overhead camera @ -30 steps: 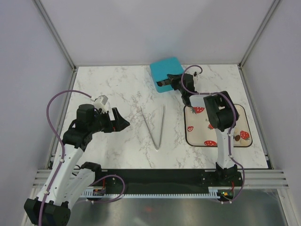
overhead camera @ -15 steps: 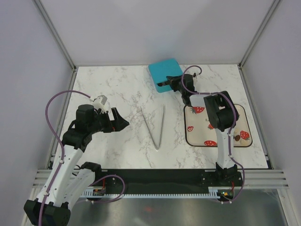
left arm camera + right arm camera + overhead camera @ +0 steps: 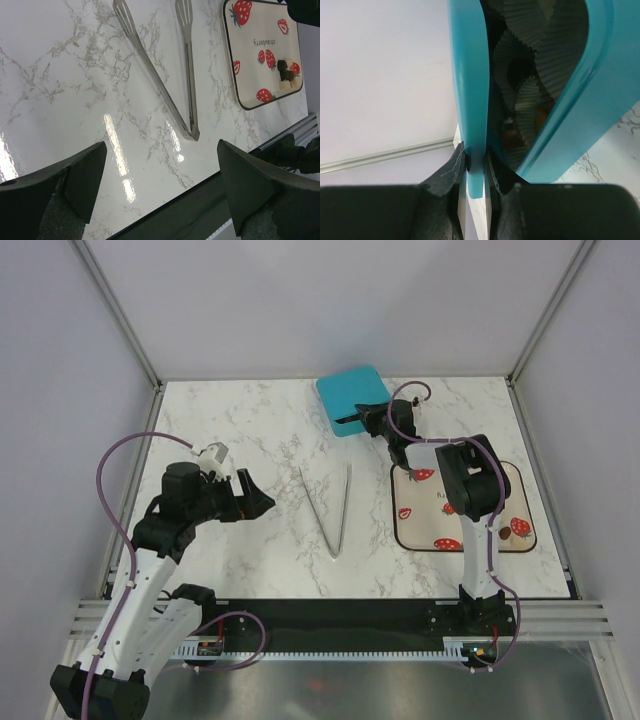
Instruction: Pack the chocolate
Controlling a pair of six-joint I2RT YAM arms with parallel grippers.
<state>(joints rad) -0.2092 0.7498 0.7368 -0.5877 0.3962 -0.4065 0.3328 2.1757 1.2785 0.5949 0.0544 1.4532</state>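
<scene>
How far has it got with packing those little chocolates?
Early days. Small brown and whitish chocolates sit on the strawberry-print tray; whether any are boxed is unclear. In hand: the right gripper pinches the teal box lid, holding it ajar over grey paper cups. To do: the open left gripper hovers by the untouched metal tongs; those chocolates need moving.

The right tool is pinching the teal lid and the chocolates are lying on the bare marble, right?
The right tool does pinch the teal lid, but the chocolates lie on the strawberry tray, as the left wrist view shows.
</scene>
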